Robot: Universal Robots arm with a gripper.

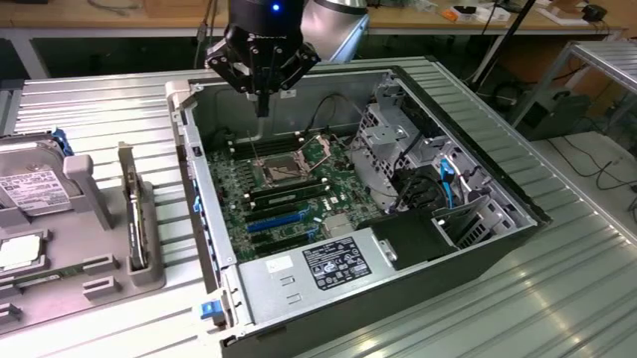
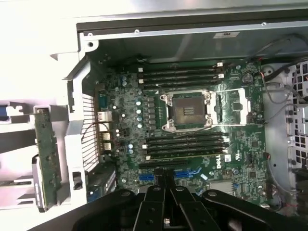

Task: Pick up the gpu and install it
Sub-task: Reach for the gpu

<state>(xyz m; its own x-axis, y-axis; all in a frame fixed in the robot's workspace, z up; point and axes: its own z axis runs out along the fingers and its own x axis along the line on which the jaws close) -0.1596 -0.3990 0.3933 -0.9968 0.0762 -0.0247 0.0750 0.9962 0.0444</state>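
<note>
Ribbed metal table (image 1: 100, 112) (wooden bench (image 1: 110, 19) behind) bears case (image 1: 468, 142) and gpu (image 1: 133, 209).

The gpu (image 1: 133, 216) stands edge-on, its fan side hidden.

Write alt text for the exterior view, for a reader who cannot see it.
A robot arm's end effector, shut, hangs over an open computer case, above its green motherboard. On the exterior view's left, the gpu stands on edge in a grey holder, beside a hard drive.
</note>
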